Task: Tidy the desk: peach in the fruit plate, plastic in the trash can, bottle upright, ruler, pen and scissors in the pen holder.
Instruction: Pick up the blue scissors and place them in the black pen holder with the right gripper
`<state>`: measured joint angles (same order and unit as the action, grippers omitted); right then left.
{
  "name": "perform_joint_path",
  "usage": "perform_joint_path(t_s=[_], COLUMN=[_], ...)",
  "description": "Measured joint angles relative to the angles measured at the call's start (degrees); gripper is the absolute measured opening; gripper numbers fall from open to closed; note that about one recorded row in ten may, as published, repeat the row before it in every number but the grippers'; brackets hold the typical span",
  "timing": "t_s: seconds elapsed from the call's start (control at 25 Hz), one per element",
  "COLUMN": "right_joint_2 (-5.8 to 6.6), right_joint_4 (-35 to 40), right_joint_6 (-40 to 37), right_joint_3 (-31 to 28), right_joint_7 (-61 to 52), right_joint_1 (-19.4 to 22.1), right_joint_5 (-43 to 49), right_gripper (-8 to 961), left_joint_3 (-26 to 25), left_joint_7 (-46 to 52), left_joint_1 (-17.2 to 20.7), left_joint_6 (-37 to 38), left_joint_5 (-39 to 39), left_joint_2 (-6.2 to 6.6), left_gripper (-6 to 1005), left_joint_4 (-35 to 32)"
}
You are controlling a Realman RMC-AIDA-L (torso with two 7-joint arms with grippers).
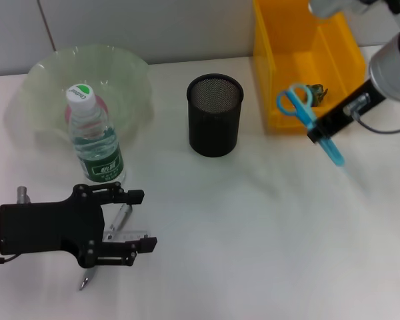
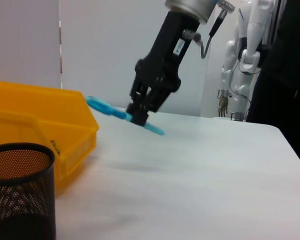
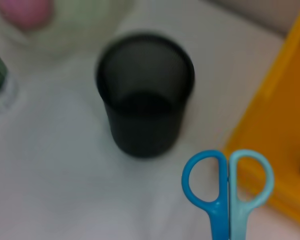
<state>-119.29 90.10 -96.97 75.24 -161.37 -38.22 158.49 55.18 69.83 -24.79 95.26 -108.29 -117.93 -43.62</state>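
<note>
I have the blue scissors [image 1: 311,120] clamped in my right gripper [image 1: 318,131], lifted near the desk's right edge, still short of the pen holder [image 1: 215,115]. The bottle [image 1: 93,137] stands upright. My left gripper [image 1: 135,220] gapes wide over the pen [image 1: 110,242] near the front-left corner.

Black metal-mesh pen holder [image 1: 215,115], glossy yellow plastic bin [image 1: 305,60], matt white table [image 1: 253,233]

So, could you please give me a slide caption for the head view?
Right end effector carries blue scissors toward the mesh pen holder; open left end effector hovers over a pen.
</note>
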Motion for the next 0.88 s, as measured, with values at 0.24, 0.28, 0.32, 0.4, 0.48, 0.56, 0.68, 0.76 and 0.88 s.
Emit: perform_joint_path(t_s=[0.24, 0.28, 0.32, 0.4, 0.48, 0.56, 0.68, 0.76, 0.88], right_joint_2=[-0.08, -0.08, -0.08, -0.09, -0.15, -0.17, -0.15, -0.14, -0.11], right_joint_4=[3.7, 3.8, 3.8, 3.9, 3.9, 3.8, 2.3, 1.8, -1.4], right_joint_6=[8.7, 12.2, 12.2, 15.8, 20.2, 21.6, 28.0, 29.4, 35.3], right_joint_3=[2.5, 4.2, 4.2, 5.6, 6.6, 6.7, 6.8, 6.8, 7.4], right_joint_7=[3.9, 4.6, 4.6, 5.2, 6.7, 7.4, 11.5, 12.4, 15.3], right_joint_1=[3.9, 4.8, 4.8, 5.7, 6.7, 6.9, 8.3, 8.5, 8.9], right_joint_5=[-4.5, -4.7, -4.7, -5.0, -6.5, -7.3, -12.3, -13.4, -16.3], right_gripper=[206, 206, 205, 205, 205, 205, 205, 206, 205], left_joint_3=[-0.9, -1.1, -1.1, -1.2, -1.2, -1.2, -1.3, -1.3, -1.3], left_joint_7=[0.0, 0.1, 0.1, 0.1, 0.5, 0.5, 0.6, 0.6, 0.6], left_joint_1=[0.0, 0.0, 0.0, 0.0, 0.0, -0.1, -0.1, 0.0, 0.1], left_joint_6=[0.0, 0.1, 0.1, 0.2, 0.2, 0.2, 0.3, 0.3, 0.5], left_joint_5=[0.0, 0.1, 0.1, 0.1, 0.1, 0.1, 0.1, 0.1, 0.1], left_joint_2=[-0.12, -0.16, -0.16, -0.18, -0.20, -0.20, -0.16, -0.14, -0.11], left_gripper=[812, 812, 812, 813, 813, 813, 813, 813, 813], left_joint_4=[0.3, 0.3, 0.3, 0.3, 0.3, 0.3, 0.3, 0.3, 0.1])
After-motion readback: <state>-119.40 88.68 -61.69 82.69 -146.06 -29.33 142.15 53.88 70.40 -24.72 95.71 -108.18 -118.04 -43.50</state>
